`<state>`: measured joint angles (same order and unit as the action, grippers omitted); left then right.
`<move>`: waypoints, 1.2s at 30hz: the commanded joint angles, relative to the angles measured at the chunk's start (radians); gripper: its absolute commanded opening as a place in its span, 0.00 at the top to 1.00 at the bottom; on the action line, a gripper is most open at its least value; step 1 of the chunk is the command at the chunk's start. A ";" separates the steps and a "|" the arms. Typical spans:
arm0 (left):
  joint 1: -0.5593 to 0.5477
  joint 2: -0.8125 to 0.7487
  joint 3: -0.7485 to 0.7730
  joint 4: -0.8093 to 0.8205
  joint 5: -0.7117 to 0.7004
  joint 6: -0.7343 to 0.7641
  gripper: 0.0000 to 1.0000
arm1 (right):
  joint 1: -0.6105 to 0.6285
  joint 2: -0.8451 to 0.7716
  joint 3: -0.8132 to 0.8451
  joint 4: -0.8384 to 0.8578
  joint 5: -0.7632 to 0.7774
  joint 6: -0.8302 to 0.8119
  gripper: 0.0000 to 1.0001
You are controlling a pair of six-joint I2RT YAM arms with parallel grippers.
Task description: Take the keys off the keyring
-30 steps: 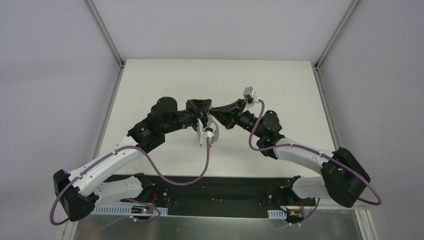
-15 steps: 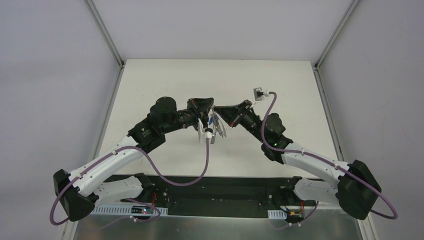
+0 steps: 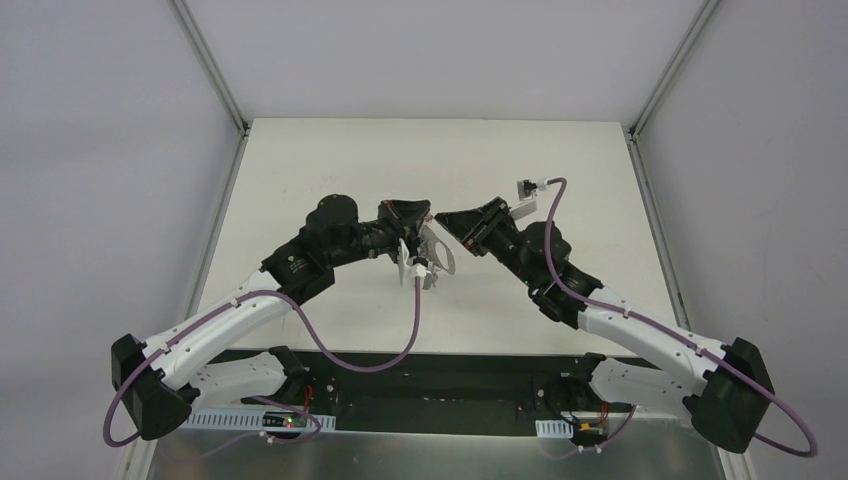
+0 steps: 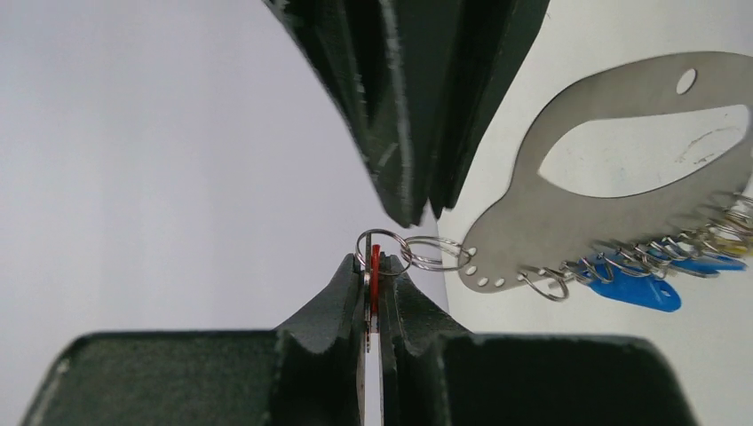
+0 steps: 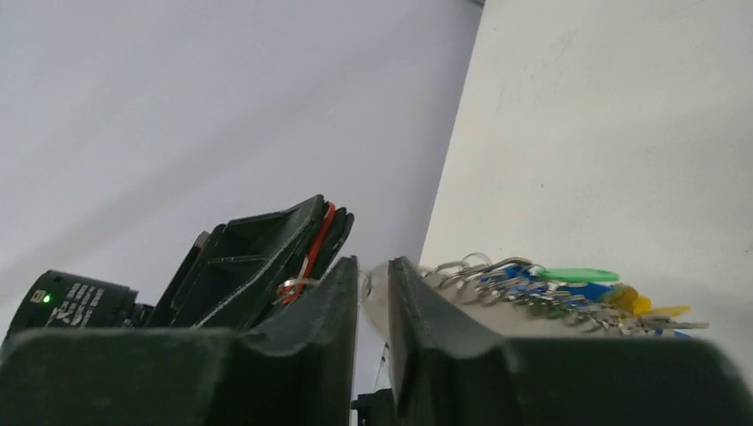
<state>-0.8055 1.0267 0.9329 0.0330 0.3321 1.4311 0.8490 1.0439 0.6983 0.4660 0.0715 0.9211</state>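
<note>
My left gripper (image 4: 375, 263) is shut on a red key (image 4: 375, 271), edge-on between its pads, with a small split ring at its top. A second small ring links it to the keyring (image 4: 613, 182), a wide grey metal loop hanging to the right with blue keys (image 4: 635, 289) below it. In the top view the keyring (image 3: 438, 256) dangles under the left gripper (image 3: 426, 213). My right gripper (image 5: 373, 271) has its jaws a narrow gap apart and holds nothing, its tips just beside the keyring (image 5: 528, 319). Green (image 5: 577, 275) and yellow (image 5: 635, 302) keys show beyond.
The white table (image 3: 330, 170) is fenced by metal posts at its back corners (image 3: 243, 128). Both arms meet above its middle, tip to tip. The right wrist's purple cable (image 3: 555, 215) loops over the arm. A black rail (image 3: 430, 375) runs along the near edge.
My right gripper has drawn back to the right, away from the left gripper's tips, and its wrist has turned. The keyring has swung out below the left gripper, which has stayed put.
</note>
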 commanded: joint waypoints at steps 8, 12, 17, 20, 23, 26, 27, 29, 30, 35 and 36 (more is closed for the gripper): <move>-0.007 -0.025 0.012 0.065 0.081 -0.055 1.00 | -0.007 -0.102 -0.074 0.149 -0.020 -0.711 0.50; -0.007 -0.029 0.016 0.060 0.101 -0.060 1.00 | -0.007 -0.076 -0.099 0.229 -0.114 -0.879 0.55; -0.007 -0.033 0.015 0.052 0.112 -0.063 1.00 | -0.007 -0.033 -0.084 0.287 -0.209 -0.955 0.56; -0.006 -0.030 0.017 0.053 0.112 -0.061 1.00 | -0.008 -0.010 -0.060 0.292 -0.274 -0.940 0.56; -0.007 -0.029 0.018 0.052 0.107 -0.058 1.00 | -0.007 0.006 -0.060 0.334 -0.318 -0.924 0.57; -0.007 -0.031 0.019 0.051 0.105 -0.055 1.00 | -0.008 0.012 -0.064 0.356 -0.341 -0.890 0.57; -0.007 -0.032 0.018 0.051 0.106 -0.056 1.00 | -0.008 0.014 -0.064 0.361 -0.345 -0.888 0.57; -0.007 -0.034 0.018 0.050 0.110 -0.057 1.00 | -0.007 0.017 -0.061 0.368 -0.349 -0.883 0.57; -0.007 -0.035 0.018 0.050 0.112 -0.057 1.00 | -0.008 0.020 -0.059 0.368 -0.349 -0.882 0.57; -0.008 -0.040 0.017 0.050 0.125 -0.065 1.00 | -0.008 0.030 -0.039 0.369 -0.335 -0.887 0.59; -0.008 -0.040 0.017 0.050 0.127 -0.067 1.00 | -0.008 0.031 -0.036 0.369 -0.337 -0.888 0.59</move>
<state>-0.8055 1.0237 0.9325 0.0174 0.4030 1.3758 0.8402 1.0702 0.6041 0.7555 -0.2451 0.0299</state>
